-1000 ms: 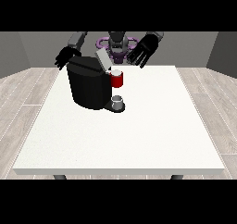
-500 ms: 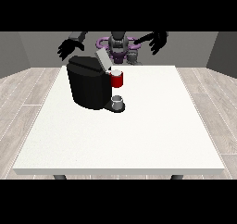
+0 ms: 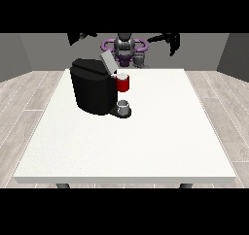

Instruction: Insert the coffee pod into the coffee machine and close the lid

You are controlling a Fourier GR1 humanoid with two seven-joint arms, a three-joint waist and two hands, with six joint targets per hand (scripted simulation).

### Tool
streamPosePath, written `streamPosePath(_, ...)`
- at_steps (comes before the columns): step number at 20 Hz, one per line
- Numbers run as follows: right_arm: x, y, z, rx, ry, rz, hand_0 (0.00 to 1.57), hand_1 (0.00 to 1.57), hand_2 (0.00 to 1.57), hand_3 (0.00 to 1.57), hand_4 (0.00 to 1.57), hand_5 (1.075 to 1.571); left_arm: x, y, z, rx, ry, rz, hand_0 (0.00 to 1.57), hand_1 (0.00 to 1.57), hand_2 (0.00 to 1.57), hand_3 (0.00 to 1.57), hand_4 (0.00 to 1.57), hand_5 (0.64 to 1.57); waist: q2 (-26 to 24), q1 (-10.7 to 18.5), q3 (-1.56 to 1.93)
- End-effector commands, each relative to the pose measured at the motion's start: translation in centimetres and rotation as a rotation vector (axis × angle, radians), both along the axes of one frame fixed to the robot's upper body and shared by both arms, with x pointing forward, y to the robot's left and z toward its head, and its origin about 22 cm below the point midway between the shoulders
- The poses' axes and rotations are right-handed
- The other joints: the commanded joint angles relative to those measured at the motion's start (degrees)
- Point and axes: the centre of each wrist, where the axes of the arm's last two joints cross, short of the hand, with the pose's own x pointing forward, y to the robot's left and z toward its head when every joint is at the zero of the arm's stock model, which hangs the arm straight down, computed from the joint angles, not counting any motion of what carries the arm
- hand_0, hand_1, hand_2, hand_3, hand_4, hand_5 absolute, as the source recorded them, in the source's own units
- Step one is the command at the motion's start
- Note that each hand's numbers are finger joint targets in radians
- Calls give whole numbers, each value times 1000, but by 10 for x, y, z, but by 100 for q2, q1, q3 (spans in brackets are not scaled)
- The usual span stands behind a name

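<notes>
Black coffee machine (image 3: 92, 91) standing on the white table (image 3: 146, 142), toward the far left part of the top, nearer the robot's edge than the camera's. Lid (image 3: 107, 62) tilted up and open, a pale grey flap slanting from the machine's top toward the robot. Red brewing head (image 3: 123, 84) jutting from the machine's right side as seen from the front, with a small pale round top (image 3: 122, 75) that may be the coffee pod seated in it; cannot tell for certain. Small grey cup (image 3: 124, 106) on the machine's base, directly beneath the red head.

Robot torso (image 3: 125, 47) behind the table's far edge, both arms spread wide and raised. Hand at the view's left (image 3: 80, 37) high above the table, up and behind the machine, touching nothing; too small and dark to tell how the fingers lie. Hand at the view's right (image 3: 171, 40) also raised, well apart from the machine and above the far right of the table, fingers hanging down fairly straight and spread, holding nothing.
</notes>
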Motion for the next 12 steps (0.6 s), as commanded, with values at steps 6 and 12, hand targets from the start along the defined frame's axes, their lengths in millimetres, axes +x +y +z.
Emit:
streamPosePath(6, 4, -1, 14, -21, -20, 128, 0, 0, 0, 0, 0, 1571, -29, -15, -23, -148, 27, 9, 0, 0, 0, 0, 135, 1571, -41, 461, 4)
streamPosePath(12, 35, 31, 54, -94, -63, 160, 0, 0, 0, 0, 215, 1571, -44, 6, -23, -166, -1, -6, 0, 0, 0, 0, 88, 1571, 277, 698, 1)
